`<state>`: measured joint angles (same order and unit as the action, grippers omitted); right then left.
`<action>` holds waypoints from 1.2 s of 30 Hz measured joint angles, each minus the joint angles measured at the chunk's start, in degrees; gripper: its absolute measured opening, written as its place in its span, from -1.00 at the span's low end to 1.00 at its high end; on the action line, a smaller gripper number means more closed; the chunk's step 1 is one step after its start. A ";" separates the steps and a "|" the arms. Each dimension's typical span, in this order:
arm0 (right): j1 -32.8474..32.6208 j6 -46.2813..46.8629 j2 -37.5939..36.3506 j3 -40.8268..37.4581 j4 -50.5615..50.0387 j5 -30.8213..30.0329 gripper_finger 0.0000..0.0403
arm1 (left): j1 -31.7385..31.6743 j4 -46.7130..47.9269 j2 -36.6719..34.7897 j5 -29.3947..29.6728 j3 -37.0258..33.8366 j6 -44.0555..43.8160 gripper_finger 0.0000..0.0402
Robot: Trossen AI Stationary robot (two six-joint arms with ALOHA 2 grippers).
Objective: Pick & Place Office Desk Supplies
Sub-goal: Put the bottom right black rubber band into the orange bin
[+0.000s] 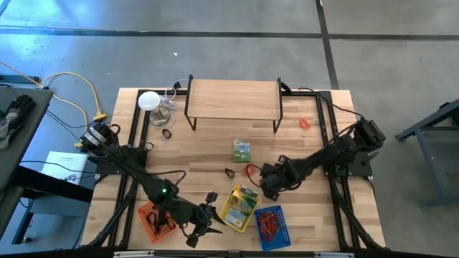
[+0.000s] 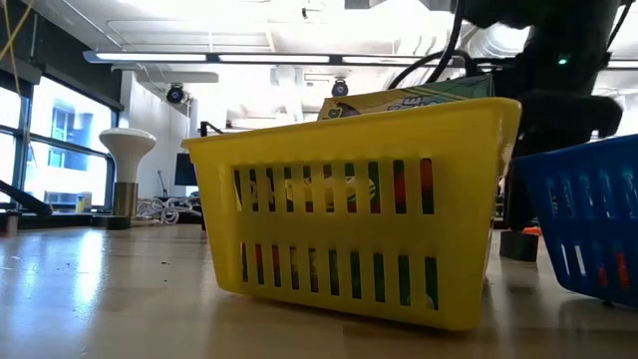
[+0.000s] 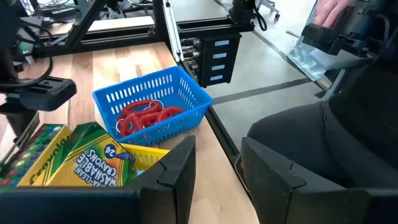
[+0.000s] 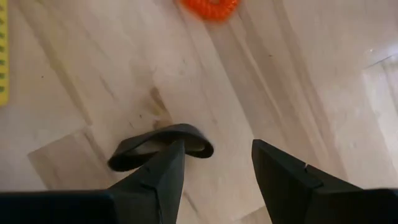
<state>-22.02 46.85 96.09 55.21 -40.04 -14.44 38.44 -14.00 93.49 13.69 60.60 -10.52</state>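
Near the tabletop's [image 1: 215, 147] middle, my right fingers [image 4: 214, 165] hang apart over a black band loop [image 4: 160, 146], one tip over its end, its length running sideways; my left fingers [image 3: 214, 168], also apart, wait by the yellow basket [image 1: 240, 208].

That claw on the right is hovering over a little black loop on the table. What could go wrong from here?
The right gripper is open, and only one finger overlaps the black loop, so closing might pinch its edge or flick it away. The orange coil lies nearby and might get bumped. The left gripper hangs near the table edge beside the yellow basket, a possible nudge.
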 joint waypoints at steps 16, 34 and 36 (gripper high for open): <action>0.81 -0.64 1.67 0.05 1.28 2.49 -0.13 | -0.07 -0.01 0.00 -0.01 0.00 0.01 -0.38; 0.77 -9.73 4.42 0.07 6.08 0.43 -0.95 | 0.04 0.48 0.00 0.02 -0.02 0.03 -0.38; 0.48 -9.62 4.26 0.07 5.87 -0.76 -0.97 | 0.04 0.46 0.00 0.03 -0.02 0.02 -0.38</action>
<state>-21.54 37.23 100.36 55.29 -34.17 -15.20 38.48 -13.54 93.49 13.72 60.58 -10.49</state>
